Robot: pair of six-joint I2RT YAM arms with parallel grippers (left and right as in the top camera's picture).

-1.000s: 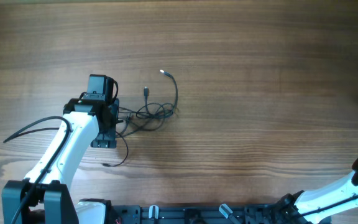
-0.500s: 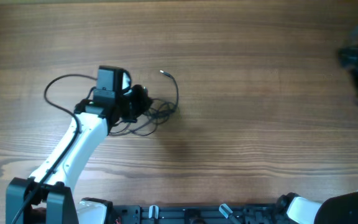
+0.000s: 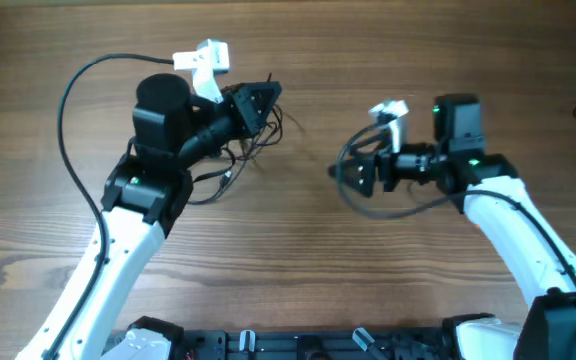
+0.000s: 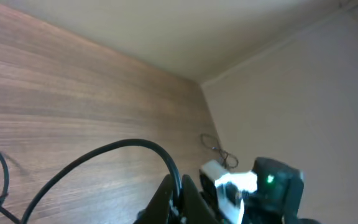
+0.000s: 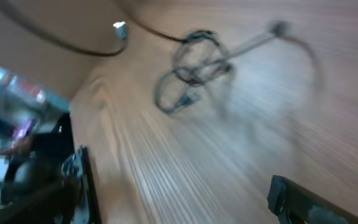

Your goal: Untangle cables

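Left of centre toward the tabletop's (image 3: pixel 418 60) far edge, thin dark tangled cables (image 3: pixel 248 152) are hanging from the nearer left claw (image 3: pixel 265 96), pinching narrow, on a strand; the right claw (image 3: pixel 346 174) is gaping wide, well apart.

Overhead straight down on table (image 3: pixel 418 60), left wrist facing right arm (image 4: pixel 278 186), right wrist low toward cables (image 5: pixel 194 68)

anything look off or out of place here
Nothing is spilled or damaged. The cables are bunched in a tangle by the left gripper, whose fingers are closed. One small cord lies alone, far from the rest.
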